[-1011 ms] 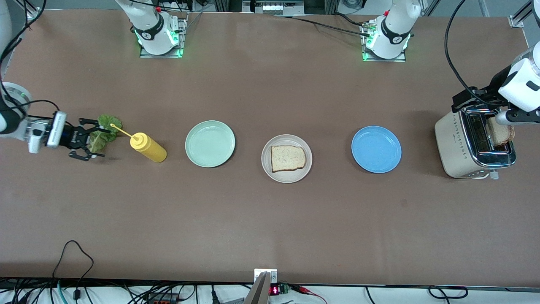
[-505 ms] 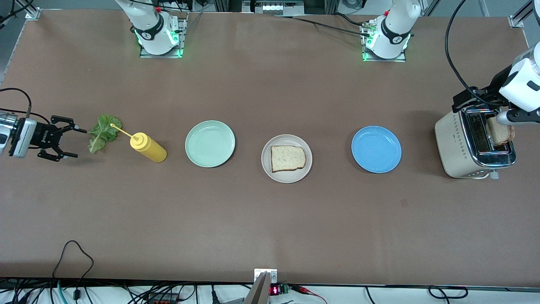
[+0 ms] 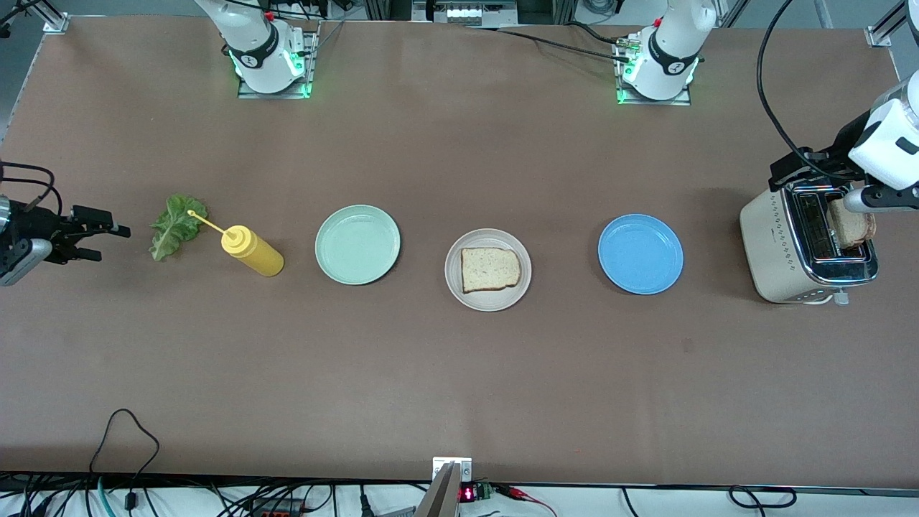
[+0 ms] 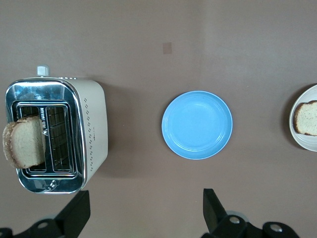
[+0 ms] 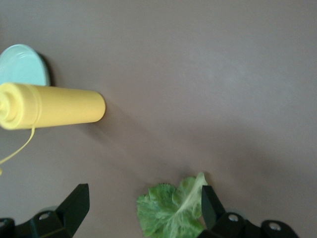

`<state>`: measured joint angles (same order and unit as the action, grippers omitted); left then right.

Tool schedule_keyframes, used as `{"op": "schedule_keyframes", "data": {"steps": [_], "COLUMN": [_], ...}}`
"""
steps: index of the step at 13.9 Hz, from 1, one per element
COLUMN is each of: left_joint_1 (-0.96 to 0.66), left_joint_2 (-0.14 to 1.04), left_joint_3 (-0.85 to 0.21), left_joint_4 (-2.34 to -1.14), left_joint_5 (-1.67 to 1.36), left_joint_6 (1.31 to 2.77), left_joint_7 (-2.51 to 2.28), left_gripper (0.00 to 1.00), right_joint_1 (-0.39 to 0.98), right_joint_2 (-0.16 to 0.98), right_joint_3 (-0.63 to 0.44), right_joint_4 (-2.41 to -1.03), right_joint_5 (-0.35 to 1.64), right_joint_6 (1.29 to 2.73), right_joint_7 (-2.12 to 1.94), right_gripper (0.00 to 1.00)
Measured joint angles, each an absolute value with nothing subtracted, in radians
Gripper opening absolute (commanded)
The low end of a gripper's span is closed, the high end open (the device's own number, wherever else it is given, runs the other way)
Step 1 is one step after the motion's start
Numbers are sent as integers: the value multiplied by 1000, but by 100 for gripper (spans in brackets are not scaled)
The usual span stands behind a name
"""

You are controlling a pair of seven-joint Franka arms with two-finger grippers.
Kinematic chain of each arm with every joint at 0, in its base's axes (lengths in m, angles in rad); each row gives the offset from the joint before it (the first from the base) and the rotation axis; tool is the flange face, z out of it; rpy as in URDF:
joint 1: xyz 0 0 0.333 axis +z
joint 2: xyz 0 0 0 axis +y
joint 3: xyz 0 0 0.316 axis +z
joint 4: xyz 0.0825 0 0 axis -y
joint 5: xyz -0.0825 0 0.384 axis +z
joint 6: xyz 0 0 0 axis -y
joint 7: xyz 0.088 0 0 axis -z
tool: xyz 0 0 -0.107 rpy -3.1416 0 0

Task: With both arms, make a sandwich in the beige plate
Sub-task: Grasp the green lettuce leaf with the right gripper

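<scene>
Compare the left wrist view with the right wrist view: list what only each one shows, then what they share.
Only the left wrist view shows the toaster with a bread slice standing out of its slot, the blue plate, and the edge of the beige plate carrying another bread slice.

Only the right wrist view shows the lettuce leaf, the yellow squeeze bottle standing upright, and a sliver of the mint-green plate.

Both show the brown table and their own hand's open fingers: left hand, right hand, neither holding anything.
</scene>
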<state>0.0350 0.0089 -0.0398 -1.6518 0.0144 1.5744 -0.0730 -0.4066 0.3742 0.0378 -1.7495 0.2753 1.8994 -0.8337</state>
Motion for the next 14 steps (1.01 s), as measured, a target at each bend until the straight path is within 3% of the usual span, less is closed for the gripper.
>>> {"op": "schedule_keyframes", "data": {"steps": [9,14], "left_joint_1": [36,36], "left_joint_2": [9,10], "left_joint_3": [-39,-39], "left_joint_4": [-1652,-1652], "left_joint_5": [14,14], "left_joint_6": [1574,1573], "left_joint_7": [-73,-73], "left_gripper": [100,100], "right_joint_1": [-288,-280], "right_joint_2": [414,463], "right_joint_3": [40,38], "right_joint_4": [-1816,-1884], "right_joint_5": [50,-70], "right_joint_6": [2023,2115], "right_joint_7": [-93,39], "right_gripper": [100,100]}}
